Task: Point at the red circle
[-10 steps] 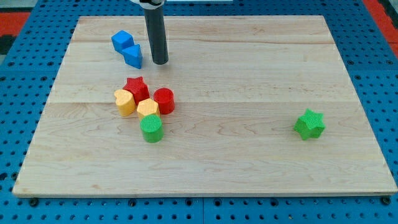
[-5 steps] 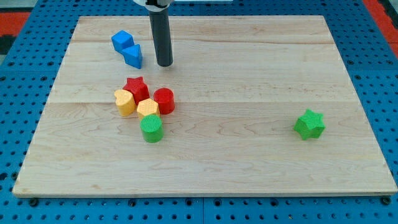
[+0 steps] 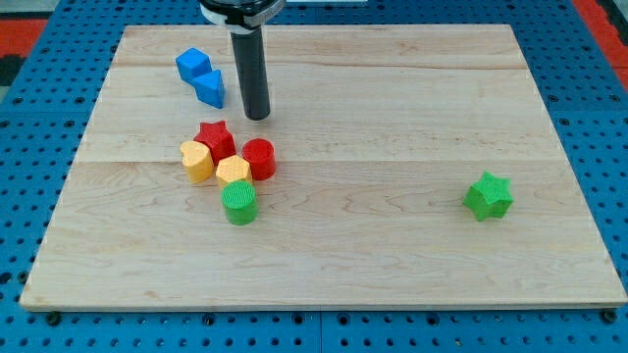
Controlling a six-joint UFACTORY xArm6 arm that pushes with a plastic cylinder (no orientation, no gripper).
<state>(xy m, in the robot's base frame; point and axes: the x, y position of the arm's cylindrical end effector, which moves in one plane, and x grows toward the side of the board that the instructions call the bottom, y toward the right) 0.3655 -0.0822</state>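
I am working over the bench (image 3: pixel 412 118), a pale wooden board sitting on a blue pegged surface. My rod is coming down from the view's top, and my tip (image 3: pixel 257 117) is resting on the wood above the cluster at the view's left, near it but apart from every block. I carry no fingers at all (just this bare rod), so nothing is being spread, pressed or pinched.

The cluster is holding five blocks. The red circle (image 3: pixel 258 158), my target, is sitting on its right side, touching the lower yellow block (image 3: pixel 234 171) and just beside the red star (image 3: pixel 215 138). The other yellow block (image 3: pixel 196 161) is lying at the cluster's left, and the green cylinder (image 3: pixel 238 202) is closing it off at the bottom. Two blue blocks (image 3: pixel 201 76) are sitting together to the left of my rod, and a green star (image 3: pixel 488 195) is standing well apart at the view's right.

I am judging the approach as the step in hand. The next move is calling for a short slide toward the view's bottom, stopping just short of the circle's top edge without nudging it or the star.
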